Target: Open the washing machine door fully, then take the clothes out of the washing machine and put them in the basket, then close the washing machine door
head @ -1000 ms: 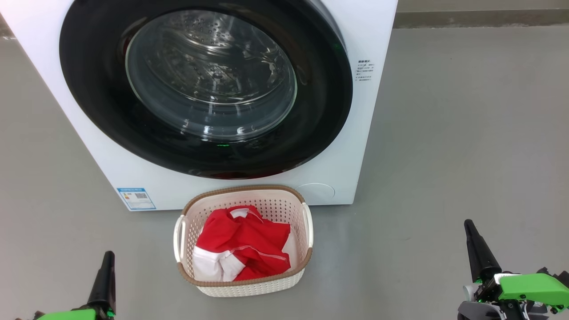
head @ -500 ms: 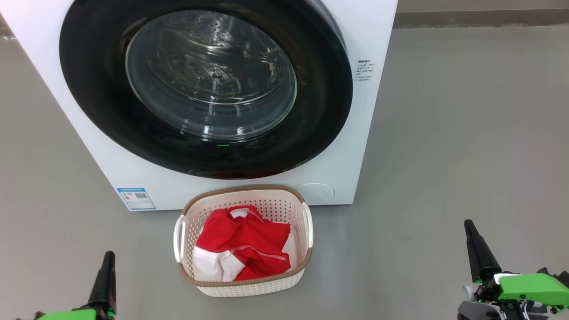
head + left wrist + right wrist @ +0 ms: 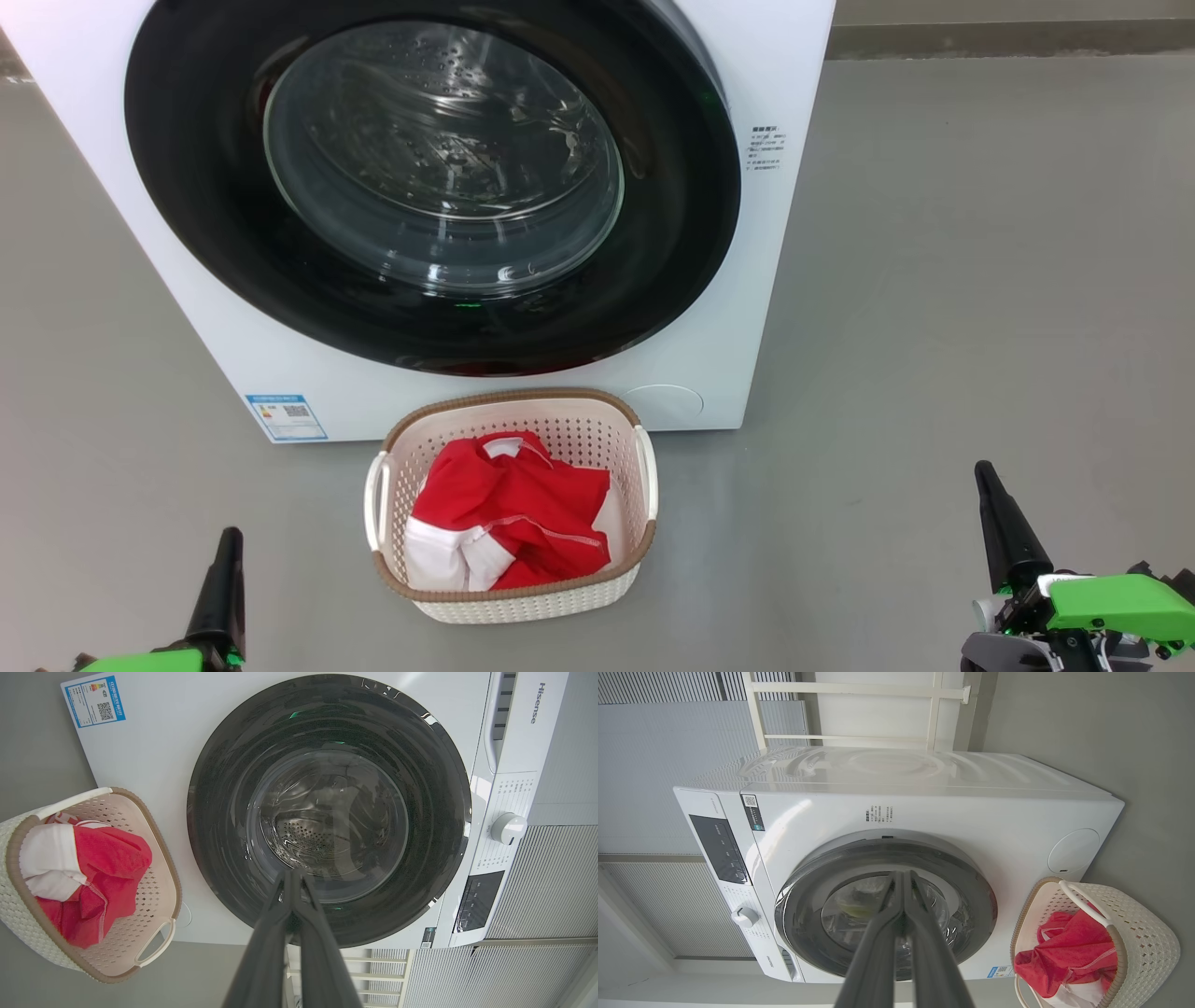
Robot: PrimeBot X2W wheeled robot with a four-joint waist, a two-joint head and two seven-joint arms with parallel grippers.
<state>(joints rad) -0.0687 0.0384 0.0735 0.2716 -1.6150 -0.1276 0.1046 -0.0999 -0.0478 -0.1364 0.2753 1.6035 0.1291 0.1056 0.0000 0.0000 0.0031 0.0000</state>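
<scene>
Wrist cams are showing knob [image 3: 508, 828] + control panel [image 3: 720, 849]; head cam is cropping them. Left gripper [image 3: 228, 537] and right gripper [image 3: 982, 469] are both sitting pinched shut, empty. Basket [image 3: 509, 397] w/ clothes [image 3: 509, 504] is lying between them, slightly ahead; washing machine door [image 3: 429, 308] is sitting closed beyond it. Drum [image 3: 439, 159] is reading hazy thru glass.

The washing machine door [image 3: 434, 168] looks glossy, the basket [image 3: 523, 605] seemingly plastic.

The washing machine [image 3: 782, 70] runs off the head view's top edge; its blue label [image 3: 286, 416] is unreadably small.
</scene>
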